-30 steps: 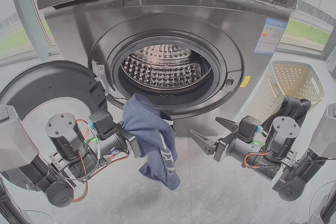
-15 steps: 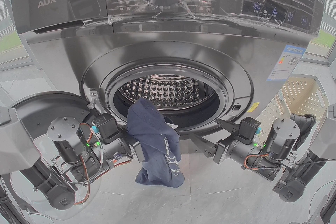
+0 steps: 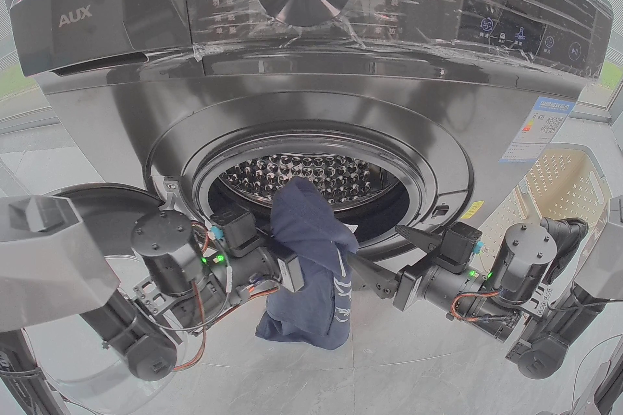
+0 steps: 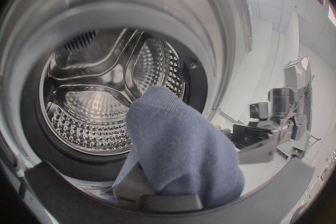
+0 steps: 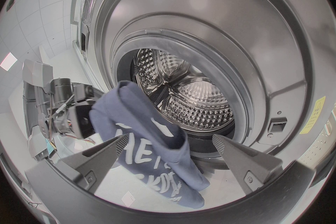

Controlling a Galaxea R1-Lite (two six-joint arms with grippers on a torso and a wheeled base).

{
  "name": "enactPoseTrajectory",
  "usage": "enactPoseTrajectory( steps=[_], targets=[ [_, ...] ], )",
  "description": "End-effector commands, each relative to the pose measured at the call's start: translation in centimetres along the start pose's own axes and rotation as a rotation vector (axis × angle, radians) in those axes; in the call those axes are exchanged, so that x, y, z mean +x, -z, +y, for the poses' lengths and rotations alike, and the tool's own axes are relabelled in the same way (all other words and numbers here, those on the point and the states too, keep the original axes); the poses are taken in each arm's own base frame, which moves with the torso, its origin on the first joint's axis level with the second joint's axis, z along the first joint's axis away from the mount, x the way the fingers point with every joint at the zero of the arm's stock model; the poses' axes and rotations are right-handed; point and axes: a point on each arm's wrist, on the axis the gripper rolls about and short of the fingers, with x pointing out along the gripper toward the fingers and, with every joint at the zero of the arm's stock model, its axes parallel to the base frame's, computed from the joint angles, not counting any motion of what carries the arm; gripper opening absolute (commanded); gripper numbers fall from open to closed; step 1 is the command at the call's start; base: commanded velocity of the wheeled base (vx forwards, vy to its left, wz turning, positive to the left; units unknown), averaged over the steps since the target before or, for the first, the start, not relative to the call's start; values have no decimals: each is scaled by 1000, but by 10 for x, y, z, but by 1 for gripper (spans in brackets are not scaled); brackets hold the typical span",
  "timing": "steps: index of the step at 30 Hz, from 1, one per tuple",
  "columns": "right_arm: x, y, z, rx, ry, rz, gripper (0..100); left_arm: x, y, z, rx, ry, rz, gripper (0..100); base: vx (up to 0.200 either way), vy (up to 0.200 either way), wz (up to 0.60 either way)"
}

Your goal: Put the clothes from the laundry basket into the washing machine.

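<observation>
Where left tool [image 4: 157, 189] clamps soft navy garment [image 3: 311, 267], dimpled steel drum [image 3: 305, 173]

The navy garment [image 3: 311, 254] drapes over the left gripper [image 4: 154, 189] and covers most of its closed jaws, so the exact hold cannot be seen. In the left wrist view the cloth's lower part is cut off behind the gripper body. In the head view it screens the lower front of the drum [image 3: 305, 170]. The print on the washing machine [image 3: 311, 92] panel, under crinkled film, is too small to tell. The open door [image 3: 91, 205] lies largely behind the left arm [image 3: 162, 280]. The right arm [image 3: 525, 267] hides the near side of the laundry basket [image 3: 571, 183] and much of the dark garment [image 3: 574, 228] in it
</observation>
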Motion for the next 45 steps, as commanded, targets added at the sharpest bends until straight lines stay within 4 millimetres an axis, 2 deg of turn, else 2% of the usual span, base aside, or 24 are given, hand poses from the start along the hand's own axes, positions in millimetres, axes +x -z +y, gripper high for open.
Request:
enactPoseTrajectory(
  steps=[1, 3, 7, 9, 15, 17, 23, 28, 31, 33, 36, 45],
  targets=[
    [-5, 3, 4, 1, -12, 22, 100, 34, 32, 18, -42, -25, 27, 0, 0, 0, 0],
    [-6, 3, 4, 1, -16, 21, 100, 43, 36, 20, -72, -27, 18, 0, 0, 0, 0],
    [-6, 2, 4, -1, -18, 18, 100, 73, 44, 30, -83, -36, -44, 0, 0, 0, 0],
    [-7, 2, 5, -1, -19, 20, 100, 95, 45, 46, -69, -62, -103, 0, 0, 0, 0],
    [-7, 3, 5, 1, -19, 21, 100, 123, 50, 57, -67, -95, -134, 0, 0, 0, 0],
    [-6, 4, 5, 1, -18, 24, 100, 139, 50, 60, -67, -113, -158, 0, 0, 0, 0],
    [-6, 6, 5, 1, -18, 32, 100, 166, 48, 72, -71, -180, -153, 0, 0, 0, 0],
    [-6, 6, 4, 2, -17, 33, 100, 189, 41, 94, -79, -290, -137, 0, 0, 0, 0],
    [-6, 6, 4, 2, -17, 33, 100, 206, 27, 110, -76, -341, -180, 0, 0, 0, 0],
    [-6, 6, 4, 2, -17, 32, 100, 212, 19, 121, -79, -392, -192, 0, 0, 0, 0],
    [-6, 6, 3, 4, -15, 34, 100, 209, 24, 136, -116, -472, -147, 0, 0, 0, 0],
    [-6, 6, 4, 4, -16, 35, 100, 207, 17, 141, -127, -486, -180, 0, 0, 0, 0]
  ],
)
